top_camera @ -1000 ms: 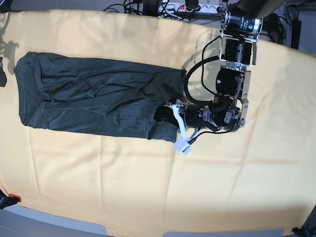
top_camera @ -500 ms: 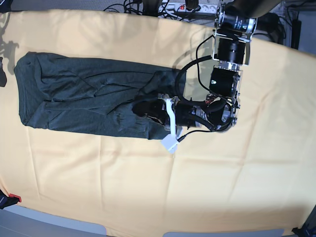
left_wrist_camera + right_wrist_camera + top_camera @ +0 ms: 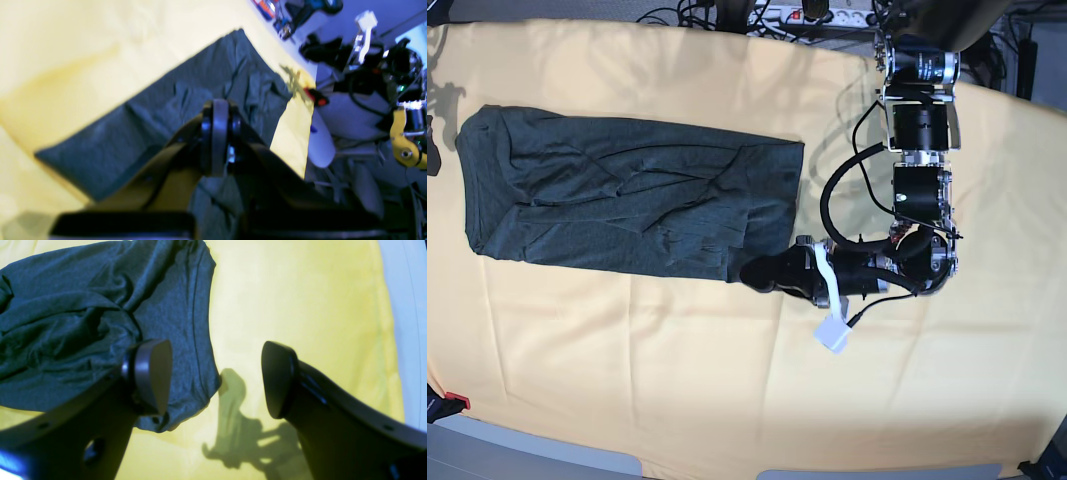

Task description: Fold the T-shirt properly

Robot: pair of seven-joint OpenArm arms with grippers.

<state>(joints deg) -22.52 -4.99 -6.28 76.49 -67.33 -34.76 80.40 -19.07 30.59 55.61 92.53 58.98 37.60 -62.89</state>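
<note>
My left claw (image 3: 752, 273) looked pinched together at the shirt's (image 3: 627, 195) near corner, though blur hid whether cloth was caught. My right claw (image 3: 217, 380) gaped empty over the far hem. The shirt lay folded lengthwise along the bench (image 3: 727, 380).

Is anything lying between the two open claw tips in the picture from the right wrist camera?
The shirt's edge, bare yellow cloth and a shadow. The right wrist view shows the shirt reaching past the one fingertip, partway into the gap.

Left gripper (image 3: 757, 273) pinched; right gripper (image 3: 215, 378) agape.
</note>
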